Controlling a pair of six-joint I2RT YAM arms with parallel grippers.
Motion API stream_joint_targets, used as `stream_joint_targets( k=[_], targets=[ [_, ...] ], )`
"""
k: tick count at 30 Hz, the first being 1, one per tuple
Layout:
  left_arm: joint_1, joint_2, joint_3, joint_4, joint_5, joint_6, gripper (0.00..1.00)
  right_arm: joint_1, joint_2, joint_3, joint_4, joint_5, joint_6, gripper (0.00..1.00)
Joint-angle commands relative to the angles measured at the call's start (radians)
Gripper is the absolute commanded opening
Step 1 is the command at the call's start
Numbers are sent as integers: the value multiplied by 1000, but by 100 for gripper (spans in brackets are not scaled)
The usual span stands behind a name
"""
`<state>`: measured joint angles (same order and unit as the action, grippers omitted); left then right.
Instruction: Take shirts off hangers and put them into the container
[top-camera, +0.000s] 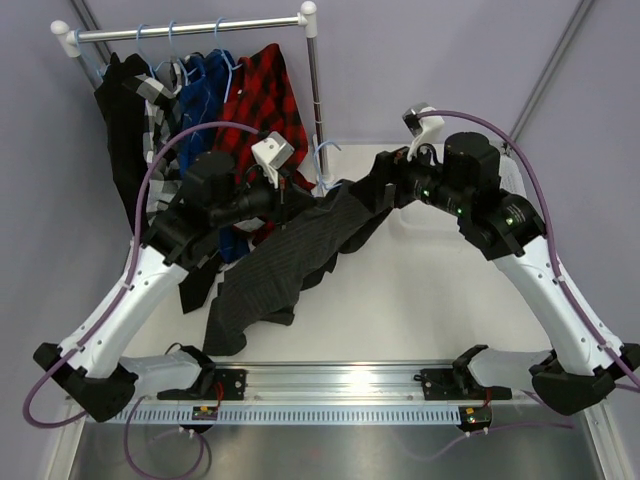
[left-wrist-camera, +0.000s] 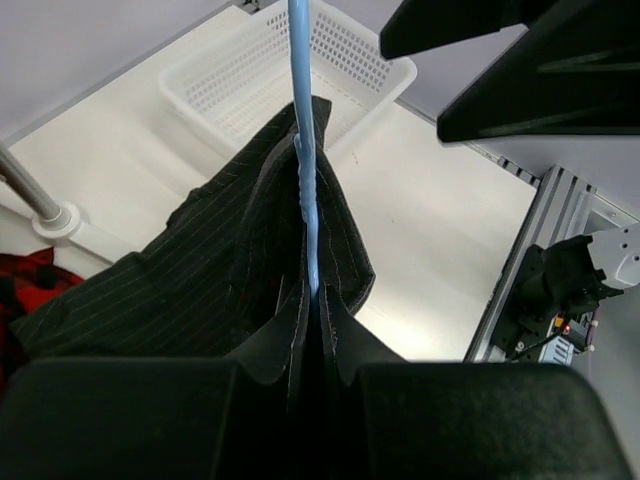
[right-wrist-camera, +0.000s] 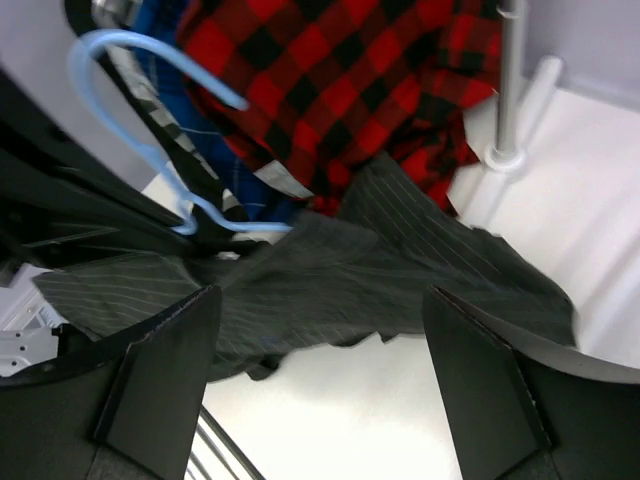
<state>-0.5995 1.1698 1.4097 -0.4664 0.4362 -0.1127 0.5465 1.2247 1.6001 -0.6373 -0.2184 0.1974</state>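
Note:
A charcoal grey pinstriped shirt (top-camera: 290, 260) hangs over a light-blue wire hanger (left-wrist-camera: 300, 110), stretched slantwise between my two grippers above the table. My left gripper (left-wrist-camera: 318, 322) is shut on the hanger wire, with the shirt's collar folds around it. My right gripper (right-wrist-camera: 320, 345) stands open at the shirt's (right-wrist-camera: 400, 260) upper right end, with the cloth edge just beyond its fingertips. The hanger's hook (right-wrist-camera: 130, 120) curls free at upper left in the right wrist view. The white perforated container (left-wrist-camera: 290, 70) sits on the table beyond the shirt; in the top view my right arm mostly hides it.
On the white-and-metal rail (top-camera: 190, 30) at the back left, on blue hangers, hang a black shirt (top-camera: 120, 110), a black-white check one (top-camera: 160, 100), a blue one (top-camera: 205, 90) and a red-black plaid one (top-camera: 255, 95). The rail's post (top-camera: 316, 90) stands close to the held hanger.

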Motion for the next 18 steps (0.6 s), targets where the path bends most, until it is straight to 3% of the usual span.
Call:
stream_joint_targets(
  k=[1,7,18],
  targets=[
    [-28,13,-9,153,-33,-2,0,76,-1,35,125,54,-47,89],
    [-51,53,23,161,-59,-18,0,98,-8,11,218,16,-81,79],
    [-97,108,92,161,-102,-25,0,118,82,43,269,-24,-69,73]
  ],
)
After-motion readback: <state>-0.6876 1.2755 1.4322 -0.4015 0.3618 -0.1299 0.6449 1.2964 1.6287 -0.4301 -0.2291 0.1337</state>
